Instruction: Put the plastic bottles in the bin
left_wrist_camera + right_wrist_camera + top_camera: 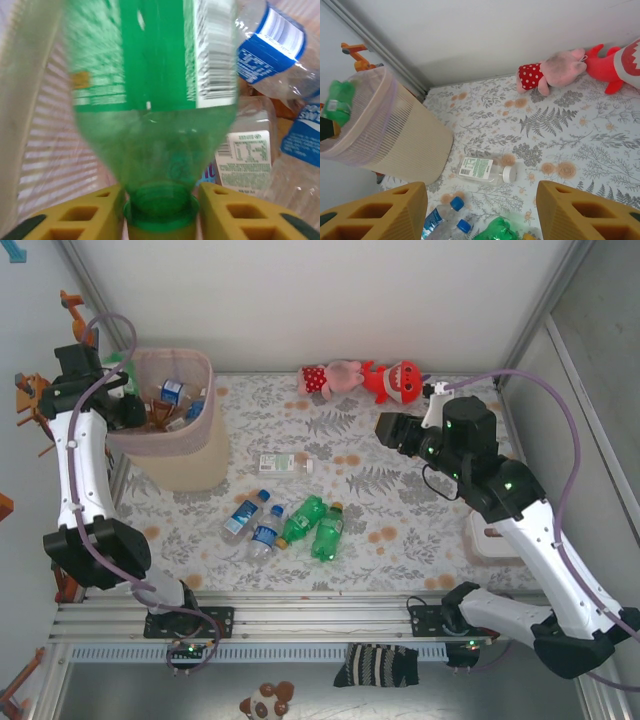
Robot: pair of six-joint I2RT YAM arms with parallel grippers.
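Left pincer [161, 194] is over the bin [185, 465]. The green soda bottle [150, 75] sits with its neck between the yellow pads [100, 207] and its body points sideways, toward the back of the bin. The pads lie close on both sides of the neck, but the bottle is smeared. The grip is just letting go.

Step in hand, as I judge it, is the drop.
- Release only while the bottle is well inside the rim, not over the edge.
- Spread the pads fully so the neck ring does not hang up on one of them.
- Lift straight up afterwards. The bin looks light, and a sideways brush could tip it.

Other bottles already lie in the bin. On the counter [420, 500] I count five left:
- two blue-labelled water bottles [243, 515]
- two green bottles [328, 532]
- one clear bottle with a white cap [480, 169]

Right pincer [481, 187] is part open and empty, hovering above the counter and looking down at that group.

Writing:
- The held bottle shows a barcode and a block of fine white print, too blurred to read.
- The blue labels in the bin carry white lettering that I cannot make out.
- The white-capped bottle has a white-and-green label with a boxed table, too small to read.
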